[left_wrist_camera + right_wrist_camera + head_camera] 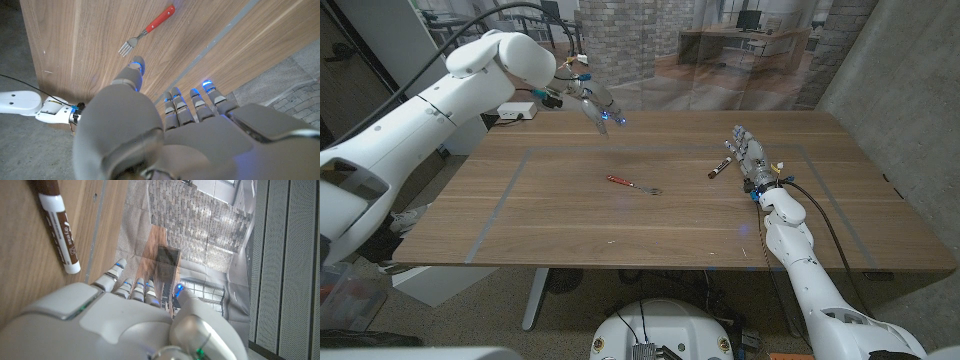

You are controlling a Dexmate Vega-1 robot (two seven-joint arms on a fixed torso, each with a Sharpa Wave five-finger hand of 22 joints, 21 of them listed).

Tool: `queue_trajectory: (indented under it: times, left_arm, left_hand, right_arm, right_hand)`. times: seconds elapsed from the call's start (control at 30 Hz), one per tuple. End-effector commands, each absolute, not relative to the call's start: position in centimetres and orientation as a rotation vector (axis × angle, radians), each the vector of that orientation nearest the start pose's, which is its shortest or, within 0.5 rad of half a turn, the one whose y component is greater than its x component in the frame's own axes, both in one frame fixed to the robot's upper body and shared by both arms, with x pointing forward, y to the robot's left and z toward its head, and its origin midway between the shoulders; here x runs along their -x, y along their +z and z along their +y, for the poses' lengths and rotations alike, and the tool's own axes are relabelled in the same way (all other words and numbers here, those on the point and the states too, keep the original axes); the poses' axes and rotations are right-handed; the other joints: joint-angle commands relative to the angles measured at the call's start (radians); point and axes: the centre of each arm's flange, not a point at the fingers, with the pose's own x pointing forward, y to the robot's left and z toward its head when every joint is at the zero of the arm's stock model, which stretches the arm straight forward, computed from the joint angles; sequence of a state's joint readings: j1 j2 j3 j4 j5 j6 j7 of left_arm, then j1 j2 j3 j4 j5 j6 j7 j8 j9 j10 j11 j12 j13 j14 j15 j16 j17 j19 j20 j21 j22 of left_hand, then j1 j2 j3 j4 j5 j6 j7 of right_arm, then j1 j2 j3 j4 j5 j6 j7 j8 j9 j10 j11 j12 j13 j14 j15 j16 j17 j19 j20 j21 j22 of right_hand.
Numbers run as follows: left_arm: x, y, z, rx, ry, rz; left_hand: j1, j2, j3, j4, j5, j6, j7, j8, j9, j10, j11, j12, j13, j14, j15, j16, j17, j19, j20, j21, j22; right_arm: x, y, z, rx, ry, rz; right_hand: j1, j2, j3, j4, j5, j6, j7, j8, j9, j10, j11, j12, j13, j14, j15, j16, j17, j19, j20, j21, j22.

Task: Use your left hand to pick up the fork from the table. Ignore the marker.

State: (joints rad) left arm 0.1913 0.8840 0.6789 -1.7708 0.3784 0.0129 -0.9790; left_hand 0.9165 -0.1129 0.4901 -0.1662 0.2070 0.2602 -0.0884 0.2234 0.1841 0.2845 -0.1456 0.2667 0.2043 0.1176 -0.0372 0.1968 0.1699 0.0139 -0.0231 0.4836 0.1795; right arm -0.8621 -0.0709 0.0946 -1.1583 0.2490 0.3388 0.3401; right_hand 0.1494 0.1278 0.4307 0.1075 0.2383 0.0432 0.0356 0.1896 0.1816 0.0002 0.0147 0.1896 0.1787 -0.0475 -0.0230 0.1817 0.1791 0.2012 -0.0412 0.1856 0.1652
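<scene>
Left hand [597, 108] is hovering above the far-left part of the wooden table [570, 220], fingers [187, 107] extended and apart, gripping nothing. Fork [634, 185] with a red handle is lying flat near the table's middle — well apart from that hand, tines pointing toward the robot's right. Right hand [748, 160] is hovering above the table's right side, fingers apart and holding nothing — brown marker [719, 167] is lying just beside it, not touched.
</scene>
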Motion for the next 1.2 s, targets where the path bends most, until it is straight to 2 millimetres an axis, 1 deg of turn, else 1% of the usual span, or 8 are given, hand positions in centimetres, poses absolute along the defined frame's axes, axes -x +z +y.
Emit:
queue_trajectory:
  times: [0.03,0.07,0.13,0.43,0.8,1.0,1.03,1.2]
  left_arm:
    - [-53.9,20.0,20.5,-1.961,-0.434,-0.413]
    - [-53.9,19.8,20.5,-1.967,-0.429,-0.417]
    - [-53.8,19.5,20.6,-1.977,-0.420,-0.420]
    - [-53.4,18.2,20.9,-2.040,-0.368,-0.437]
    - [-53.1,17.0,21.1,-2.117,-0.300,-0.474]
    - [-53.0,16.3,21.3,-2.154,-0.248,-0.501]
    - [-53.0,16.2,21.3,-2.164,-0.240,-0.503]
    - [-53.2,15.7,21.4,-2.180,-0.210,-0.512]
  left_hand:
    - [0.018,-0.002,-0.018,0.005,0.008,0.019,0.005,0.005,0.003,0.029,0.002,0.012,0.009,0.021,-0.076,0.006,0.005,0.015,-0.002,-0.005,0.004]
    - [0.020,-0.002,-0.021,0.006,0.009,0.019,0.006,0.004,0.003,0.033,-0.003,0.013,0.010,0.023,-0.075,0.007,0.006,0.016,0.001,-0.005,0.004]
    - [0.021,-0.003,-0.029,0.009,0.009,0.029,0.007,0.006,0.004,0.047,0.011,0.019,0.013,0.031,-0.074,0.008,0.006,0.018,0.001,-0.007,0.004]
    - [0.037,-0.001,-0.053,0.012,0.013,0.061,0.005,0.010,0.006,0.072,0.009,0.031,0.026,0.070,-0.081,0.019,0.009,0.026,0.008,-0.013,0.006]
    - [0.045,0.007,-0.071,0.018,0.016,0.072,0.010,0.009,0.007,0.083,0.015,0.038,0.036,0.095,-0.082,0.026,0.013,0.030,0.019,-0.017,0.008]
    - [0.043,0.017,-0.082,0.026,0.016,0.084,0.007,0.010,0.008,0.088,0.009,0.041,0.042,0.120,-0.088,0.037,0.019,0.040,0.024,-0.016,0.010]
    - [0.043,0.022,-0.084,0.027,0.016,0.084,0.009,0.009,0.008,0.086,0.014,0.040,0.043,0.125,-0.089,0.040,0.021,0.041,0.026,-0.016,0.010]
    - [0.043,0.029,-0.089,0.029,0.015,0.083,0.010,0.007,0.008,0.084,0.015,0.039,0.045,0.134,-0.090,0.046,0.026,0.041,0.026,-0.017,0.011]
  right_arm:
    - [-66.2,-4.9,-28.2,-0.117,0.199,-0.676]
    - [-66.2,-4.9,-28.2,-0.118,0.199,-0.676]
    - [-66.2,-4.9,-28.2,-0.118,0.198,-0.676]
    - [-66.4,-4.9,-27.9,-0.119,0.202,-0.673]
    - [-66.5,-5.0,-27.7,-0.117,0.205,-0.671]
    - [-66.4,-5.1,-27.6,-0.117,0.205,-0.670]
    - [-66.4,-5.1,-27.6,-0.117,0.205,-0.670]
    - [-66.3,-5.2,-27.6,-0.117,0.205,-0.670]
  right_hand:
    - [-0.004,-0.006,0.000,-0.003,0.009,0.006,0.001,0.008,0.002,0.010,0.000,0.004,0.006,0.004,0.001,0.007,0.002,0.010,-0.011,0.010,0.005]
    - [-0.004,-0.006,0.000,-0.003,0.009,0.007,0.001,0.008,0.002,0.011,-0.001,0.005,0.006,0.005,0.001,0.007,0.001,0.010,-0.011,0.010,0.005]
    - [-0.004,-0.006,0.000,-0.003,0.009,0.007,0.001,0.008,0.002,0.012,-0.001,0.005,0.006,0.005,0.001,0.007,0.001,0.011,-0.010,0.010,0.005]
    - [-0.005,-0.007,0.000,-0.004,0.009,0.009,0.001,0.008,0.002,0.015,0.000,0.005,0.006,0.007,0.000,0.007,0.001,0.012,-0.010,0.010,0.005]
    - [-0.007,-0.007,-0.001,-0.003,0.010,0.012,0.001,0.008,0.002,0.017,-0.002,0.005,0.006,0.009,0.000,0.007,0.002,0.012,-0.010,0.009,0.005]
    - [-0.008,-0.007,-0.001,-0.003,0.010,0.012,0.001,0.008,0.002,0.017,-0.001,0.005,0.006,0.009,0.000,0.007,0.002,0.012,-0.009,0.009,0.005]
    - [-0.008,-0.008,-0.001,-0.003,0.010,0.012,0.001,0.008,0.002,0.017,0.000,0.005,0.006,0.010,0.000,0.007,0.002,0.012,-0.009,0.009,0.005]
    - [-0.008,-0.008,-0.001,-0.003,0.011,0.013,0.001,0.008,0.002,0.017,-0.001,0.004,0.006,0.010,0.001,0.007,0.002,0.013,-0.009,0.009,0.005]
